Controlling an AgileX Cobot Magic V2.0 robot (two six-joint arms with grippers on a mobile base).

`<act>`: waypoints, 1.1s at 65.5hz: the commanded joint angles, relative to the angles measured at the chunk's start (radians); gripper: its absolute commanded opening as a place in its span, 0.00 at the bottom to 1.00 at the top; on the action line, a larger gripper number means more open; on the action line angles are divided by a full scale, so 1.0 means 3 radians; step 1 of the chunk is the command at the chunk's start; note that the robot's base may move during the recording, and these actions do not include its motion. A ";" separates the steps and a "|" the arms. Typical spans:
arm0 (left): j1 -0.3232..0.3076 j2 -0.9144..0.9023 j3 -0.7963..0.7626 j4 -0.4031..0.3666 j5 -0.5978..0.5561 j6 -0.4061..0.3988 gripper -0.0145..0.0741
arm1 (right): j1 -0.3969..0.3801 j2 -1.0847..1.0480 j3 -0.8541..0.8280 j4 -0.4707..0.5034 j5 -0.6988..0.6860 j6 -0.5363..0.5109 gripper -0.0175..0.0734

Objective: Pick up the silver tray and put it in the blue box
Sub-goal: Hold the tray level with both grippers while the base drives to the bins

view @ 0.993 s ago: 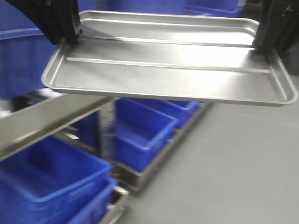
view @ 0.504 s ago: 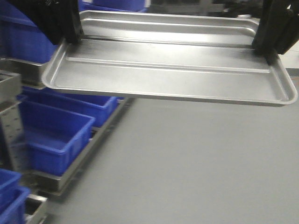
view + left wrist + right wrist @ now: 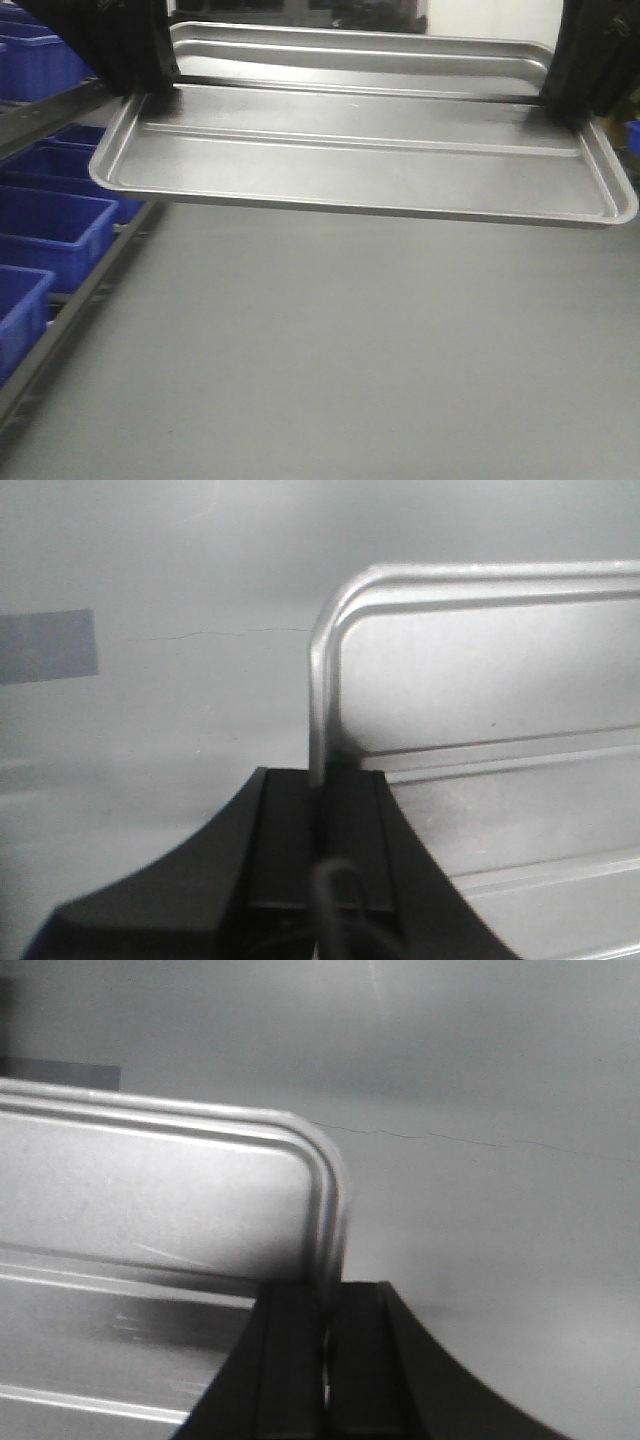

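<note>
Where its two short ends meet the grippers, the tray (image 3: 360, 160) is pinched by the rim. The left gripper (image 3: 150, 88) has its black fingers closed on the left rim, and the right gripper (image 3: 572, 105) is closed the same way on the right rim. Between the two, the tray hangs roughly level in the air, open side up, its long ridges running from one gripper toward the other.

From the left wrist, the left gripper (image 3: 320, 780) shows one finger on either side of the thin rim, drawn nearly together with only the metal between them. The tray (image 3: 480, 680) spreads away on its inner side, and a rounded corner lies just ahead of the fingertips. From the right wrist, the right gripper (image 3: 325, 1295) grips likewise. Here the tray (image 3: 150, 1190) spreads inward from it, a rounded corner just beyond the tips.

Below both grippers lies grey floor (image 3: 350, 350), well under the tray. Blue boxes (image 3: 50, 225) sit on a rack (image 3: 75, 290), lower than the left gripper and out to its outer side, apart from the tray.
</note>
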 commanded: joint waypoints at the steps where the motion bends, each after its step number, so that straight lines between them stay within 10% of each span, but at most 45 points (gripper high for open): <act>1: 0.0027 -0.0114 -0.0079 0.0270 0.0110 0.0011 0.05 | -0.0034 -0.0083 -0.0104 -0.0297 0.0057 -0.0040 0.27; 72: 0.0027 -0.0114 -0.0079 0.0270 0.0110 0.0011 0.05 | -0.0034 -0.0083 -0.0104 -0.0297 0.0057 -0.0040 0.27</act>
